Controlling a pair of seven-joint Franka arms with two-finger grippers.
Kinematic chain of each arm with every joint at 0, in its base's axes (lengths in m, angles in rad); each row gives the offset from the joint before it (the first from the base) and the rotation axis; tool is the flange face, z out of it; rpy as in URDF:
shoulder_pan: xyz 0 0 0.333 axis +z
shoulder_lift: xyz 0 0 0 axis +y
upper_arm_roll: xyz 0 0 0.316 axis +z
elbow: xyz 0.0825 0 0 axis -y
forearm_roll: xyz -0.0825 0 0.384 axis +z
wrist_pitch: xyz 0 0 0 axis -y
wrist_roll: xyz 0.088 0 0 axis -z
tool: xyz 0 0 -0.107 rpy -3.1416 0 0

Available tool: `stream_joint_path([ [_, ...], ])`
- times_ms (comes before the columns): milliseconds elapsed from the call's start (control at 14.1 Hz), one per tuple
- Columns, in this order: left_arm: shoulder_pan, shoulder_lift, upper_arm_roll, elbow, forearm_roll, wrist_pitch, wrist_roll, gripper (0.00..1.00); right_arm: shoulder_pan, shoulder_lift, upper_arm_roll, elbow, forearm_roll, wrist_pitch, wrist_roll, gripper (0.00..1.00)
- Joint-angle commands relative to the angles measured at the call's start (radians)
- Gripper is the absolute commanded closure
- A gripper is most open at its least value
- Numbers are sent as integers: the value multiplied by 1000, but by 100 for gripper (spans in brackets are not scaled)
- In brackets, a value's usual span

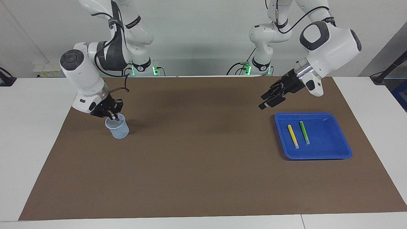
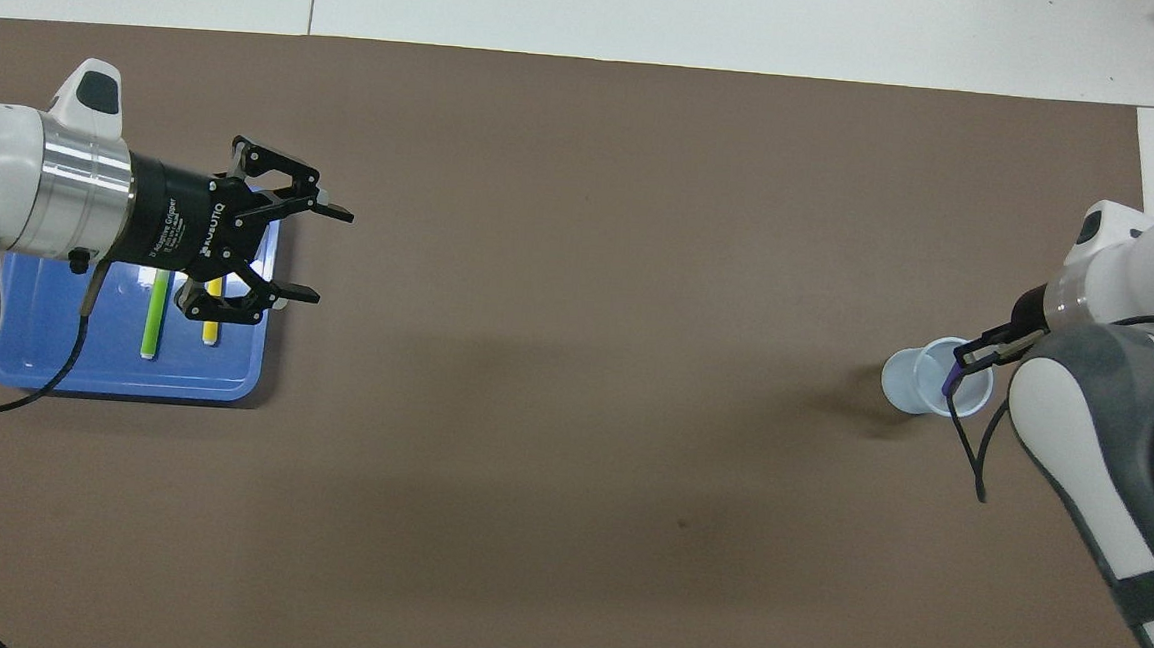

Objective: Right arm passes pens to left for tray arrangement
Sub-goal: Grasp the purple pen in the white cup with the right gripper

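- The right arm's black two-finger gripper with the small blue light (image 1: 112,116) sits at the mouth of a small pale blue translucent plastic cup (image 1: 118,130). Its fingertips are pinched together on the upper end of a slim purple marker pen (image 1: 117,119).
- From the overhead view the purple pen (image 2: 952,379) hangs just below those fingertips, with its lower end inside the cup (image 2: 909,382), close to the rim on the gripper's side. The right gripper (image 2: 976,356) is over that same edge of the cup.
- The left arm's black gripper without a light (image 1: 266,101) waits in the air with its fingers spread wide and nothing between them. It points toward the middle of the brown mat (image 1: 203,165).
- Just below and beside that waiting left gripper (image 2: 316,254) lies the shallow bright blue plastic rectangular tray (image 1: 337,152).
- In the tray lie a slim yellow marker pen (image 1: 293,136) and a slim green marker pen (image 1: 304,132), side by side, roughly parallel and not touching.
- Judged from this, two of the three pens are done and the third is only just gripped.
- Left to do: lift the purple pen clear of the cup, carry it across to the left gripper, hand it over, and lay it beside the other two.
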Motion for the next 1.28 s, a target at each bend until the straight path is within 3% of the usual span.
stream_joint_path([
  [0,-10,-36,10,-37,-18,17,-12,25,1,-12,9,98,-34,-110,-46,100],
  [356,-1,-38,9,-38,-69,23,-77,24,4,-13,86,236,-30,-197,-47,100],
  [569,-6,-47,9,-58,-104,35,-91,15,4,-21,171,241,28,-178,40,100],
  [925,-24,-53,9,-63,-109,40,-117,15,58,-13,218,230,233,-37,325,100],
  [1067,-45,-56,9,-75,-113,66,-143,9,90,-13,216,215,338,45,460,100],
  [1209,-74,-73,9,-103,-113,85,-147,10,148,-13,216,201,355,130,606,100],
])
